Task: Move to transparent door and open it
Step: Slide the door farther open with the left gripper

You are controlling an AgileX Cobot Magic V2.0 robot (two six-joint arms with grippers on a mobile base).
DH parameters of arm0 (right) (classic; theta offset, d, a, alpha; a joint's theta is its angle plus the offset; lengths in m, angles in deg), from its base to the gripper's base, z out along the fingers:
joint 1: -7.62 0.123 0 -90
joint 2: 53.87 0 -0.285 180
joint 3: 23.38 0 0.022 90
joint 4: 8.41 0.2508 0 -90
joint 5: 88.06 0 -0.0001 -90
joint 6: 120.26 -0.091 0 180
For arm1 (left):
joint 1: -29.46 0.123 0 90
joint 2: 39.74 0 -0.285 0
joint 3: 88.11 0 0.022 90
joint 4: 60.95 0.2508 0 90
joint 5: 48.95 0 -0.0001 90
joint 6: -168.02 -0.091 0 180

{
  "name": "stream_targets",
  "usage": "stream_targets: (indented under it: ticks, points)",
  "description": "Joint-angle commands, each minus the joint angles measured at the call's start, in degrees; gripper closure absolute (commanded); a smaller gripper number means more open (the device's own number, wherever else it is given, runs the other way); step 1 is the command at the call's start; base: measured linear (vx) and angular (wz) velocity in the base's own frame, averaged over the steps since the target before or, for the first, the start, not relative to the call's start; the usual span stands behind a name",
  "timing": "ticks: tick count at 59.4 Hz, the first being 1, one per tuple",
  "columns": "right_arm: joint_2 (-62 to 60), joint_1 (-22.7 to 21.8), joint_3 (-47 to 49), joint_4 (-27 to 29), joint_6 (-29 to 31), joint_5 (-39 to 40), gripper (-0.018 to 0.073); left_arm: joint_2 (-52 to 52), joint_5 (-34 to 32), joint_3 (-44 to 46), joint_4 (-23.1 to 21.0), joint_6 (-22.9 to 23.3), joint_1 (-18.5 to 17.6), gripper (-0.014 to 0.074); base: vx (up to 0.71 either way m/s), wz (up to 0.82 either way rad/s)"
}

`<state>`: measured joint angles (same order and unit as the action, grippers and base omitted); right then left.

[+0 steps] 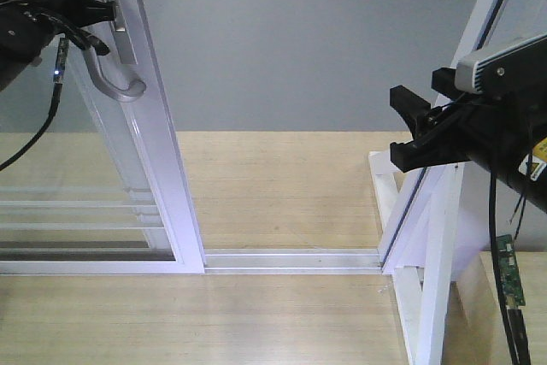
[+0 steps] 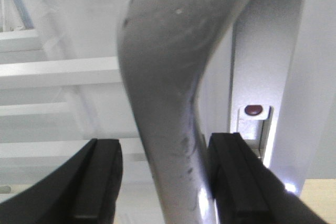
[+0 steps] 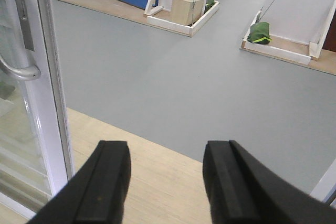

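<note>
Two grippers, jaws apart: the curved silver handle (image 2: 173, 77) of the transparent door (image 1: 167, 168) sits between the jaws of the left gripper (image 2: 163, 182), likely to drag the door sideways. Nothing lies between the jaws of the right gripper (image 3: 165, 177), apparently kept clear.

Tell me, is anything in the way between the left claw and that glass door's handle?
Nothing visible does. The handle of the transparent door sits between the left gripper's open fingers, with a gap on one side.
</note>
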<state>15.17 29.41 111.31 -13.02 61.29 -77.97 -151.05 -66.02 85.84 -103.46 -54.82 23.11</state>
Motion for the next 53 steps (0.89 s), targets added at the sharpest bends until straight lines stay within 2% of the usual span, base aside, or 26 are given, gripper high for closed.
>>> stream_targets:
  ticks: [1, 20, 27, 38, 53]
  points:
    - [-1.15, 0.08, 1.55, -0.21, 0.64, 3.98, 0.0155, 4.40, -3.77, 2.10, -1.01, -0.30, 2.75, 0.0132, 0.00, 0.00]
    - [-0.95, 0.08, 1.55, -0.21, 1.63, 3.90, 0.0155, 7.28, 3.21, 1.96, 0.04, -0.69, 7.25, 0.0132, 0.00, 0.00]
    - [-0.96, 0.08, 1.55, -0.21, 1.63, 3.85, 0.0155, 7.95, 5.49, 1.96, -0.03, -2.45, 8.62, 0.0132, 0.00, 0.00]
    - [-0.96, 0.08, 1.55, -0.21, 1.93, 3.85, 0.0155, 10.40, 11.37, 1.12, -0.02, -3.48, 9.28, 0.0132, 0.00, 0.00]
    - [-0.96, 0.08, 1.55, -0.26, 1.93, 3.85, 0.0155, 21.40, 11.53, -12.25, -0.08, -3.52, 9.28, 0.0132, 0.00, 0.00]
